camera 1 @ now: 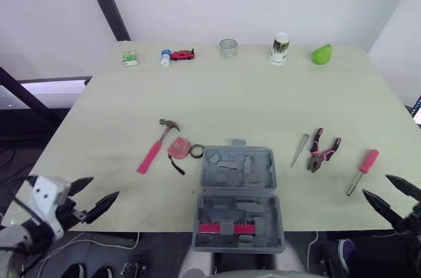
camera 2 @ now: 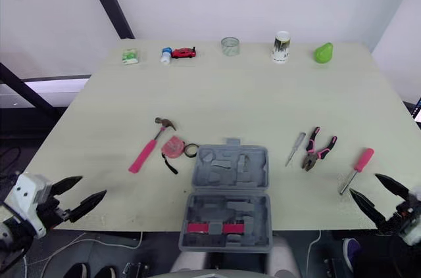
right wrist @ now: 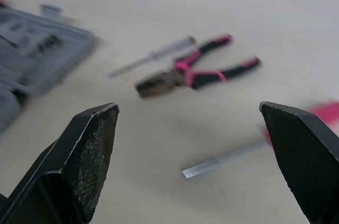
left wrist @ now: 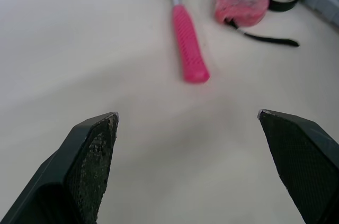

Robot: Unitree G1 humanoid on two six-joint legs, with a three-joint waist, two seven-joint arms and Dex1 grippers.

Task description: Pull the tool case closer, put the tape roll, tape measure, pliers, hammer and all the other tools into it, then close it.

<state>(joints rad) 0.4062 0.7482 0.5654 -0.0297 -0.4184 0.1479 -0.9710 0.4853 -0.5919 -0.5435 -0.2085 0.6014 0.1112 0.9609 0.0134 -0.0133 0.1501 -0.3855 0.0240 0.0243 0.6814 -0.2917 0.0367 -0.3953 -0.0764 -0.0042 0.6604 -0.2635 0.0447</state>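
Six tools lay outside the tool case point(camera 1: 237, 196), so by my reckoning the packing had not begun. The case itself sat open at the near edge of the tabletop point(camera 1: 263, 100), between my two arms, and I judged that close enough to count the pull as done.

To the case's left lay the hammer point(camera 1: 156, 146), then the tape measure point(camera 1: 178, 149), with the tape roll point(camera 1: 197, 152) just beside the case's far-left corner. To its right lay a slim driver point(camera 1: 300, 150), the pliers point(camera 1: 322, 152) beside it, and a pink-handled screwdriver point(camera 1: 363, 169) farthest out. Something pink point(camera 1: 227, 228) sat in the case's near half; I could not tell what.

My left tool point(camera 1: 105, 187) hung left of the case, fingers apart and empty. My right tool point(camera 1: 376, 186), likewise spread and empty, hovered right of the case, near the pink-handled screwdriver. All six loads and the closing remained.
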